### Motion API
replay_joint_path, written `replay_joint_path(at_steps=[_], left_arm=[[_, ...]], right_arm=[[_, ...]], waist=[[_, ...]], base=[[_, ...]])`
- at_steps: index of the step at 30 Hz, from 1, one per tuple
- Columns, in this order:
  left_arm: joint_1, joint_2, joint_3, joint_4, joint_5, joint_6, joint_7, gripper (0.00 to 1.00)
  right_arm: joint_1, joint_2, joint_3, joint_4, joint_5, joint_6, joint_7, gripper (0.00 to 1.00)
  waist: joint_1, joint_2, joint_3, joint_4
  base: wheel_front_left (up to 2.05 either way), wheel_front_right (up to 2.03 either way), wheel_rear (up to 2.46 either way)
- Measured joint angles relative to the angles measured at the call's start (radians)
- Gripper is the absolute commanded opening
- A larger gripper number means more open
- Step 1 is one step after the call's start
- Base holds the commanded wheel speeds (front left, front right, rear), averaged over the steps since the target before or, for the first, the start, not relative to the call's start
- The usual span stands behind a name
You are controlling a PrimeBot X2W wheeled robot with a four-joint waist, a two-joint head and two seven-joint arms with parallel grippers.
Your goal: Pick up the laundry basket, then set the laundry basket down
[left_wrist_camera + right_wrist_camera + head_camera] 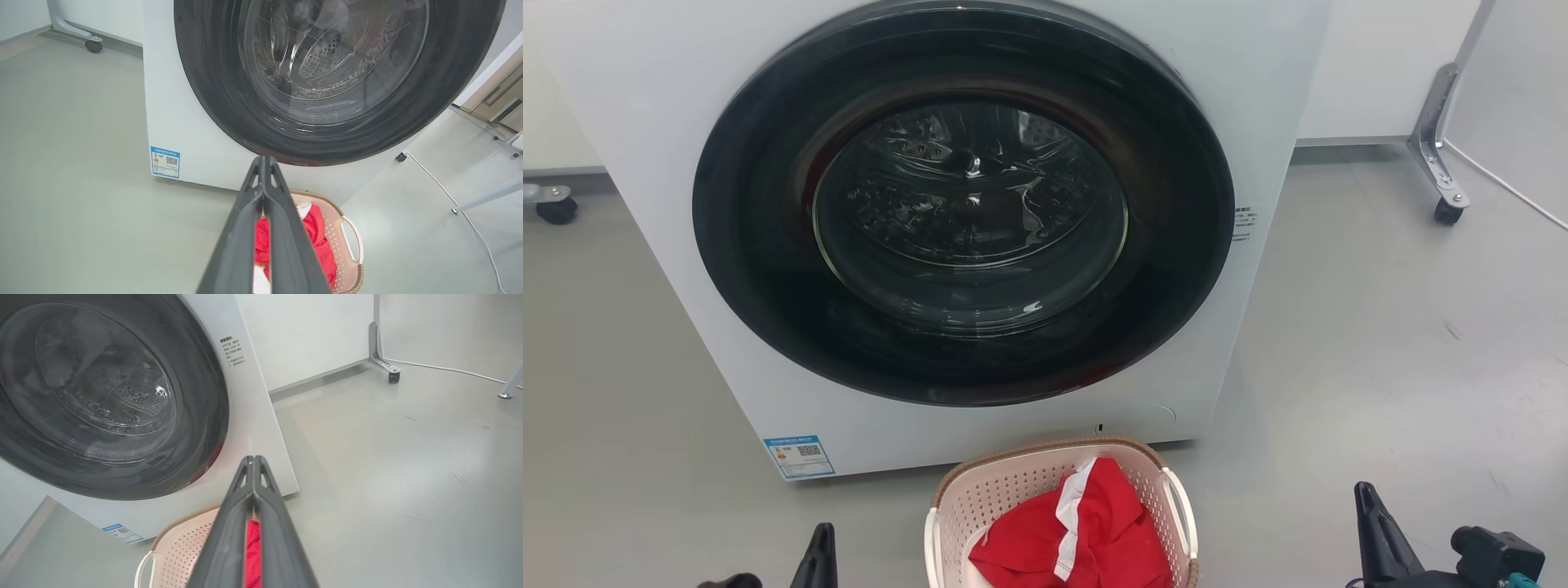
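- The laundry basket (1001, 494) is sitting on the grey floor (1380, 343), just in front of the washing machine (670, 122) and below its round dark door (964, 204).
- A red garment (1078, 539) with a white strip is lying bunched up inside it.
- The left gripper (263, 163) is keeping its two fingers pressed flat together with nothing between them. In the head view it's hanging just off the basket's left side, not touching it.
- In the left wrist view the basket is peeking out from behind those fingers, with one white handle (353, 241) showing to their right.
- The right gripper (253, 459) is clamped closed the same way and isn't carrying anything. In the head view it's sitting well apart from the basket, off to its right.
- In the right wrist view the basket is lying behind and left of those fingers.
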Motion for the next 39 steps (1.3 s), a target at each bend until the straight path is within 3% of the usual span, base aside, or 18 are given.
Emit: replay_joint_path(at_steps=[39], left_arm=[[-0.082, -0.027, 0.125, 0.057, -0.488, -0.093, 0.114, 0.0]], right_arm=[[-0.043, 0.071, -0.187, 0.024, 0.473, 0.097, 0.146, 0.0]], waist=[[0.0, 0.0, 0.019, 0.015]], base=[[0.0, 0.0, 0.0]])
